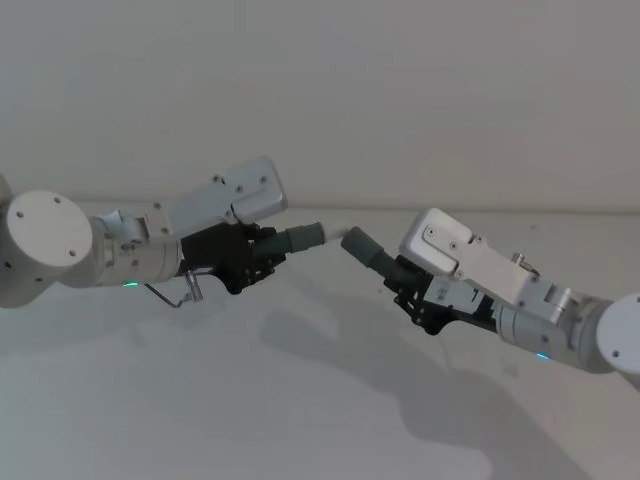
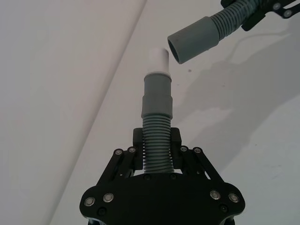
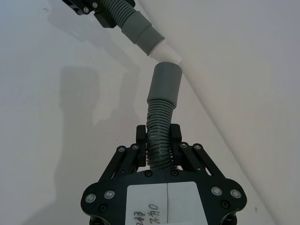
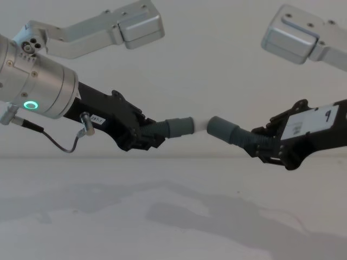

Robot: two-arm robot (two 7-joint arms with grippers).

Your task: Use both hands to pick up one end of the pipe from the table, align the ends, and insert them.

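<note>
Alignment step. Left gripper [image 2: 157, 140] clamps white-tipped hose [image 2: 157, 101]; right gripper [image 3: 158, 138] clamps open-cuffed hose [image 3: 165, 86]. Near, not touching; axes angled. Next: square up, then push in.

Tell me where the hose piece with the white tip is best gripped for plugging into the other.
Grip the ribbed body just behind the grey cuff, coming from the rear, as the left end effector does now. That leaves the cuff and white tip free to enter the open mouth of the other hose, and the ribs likely resist slipping.
</note>
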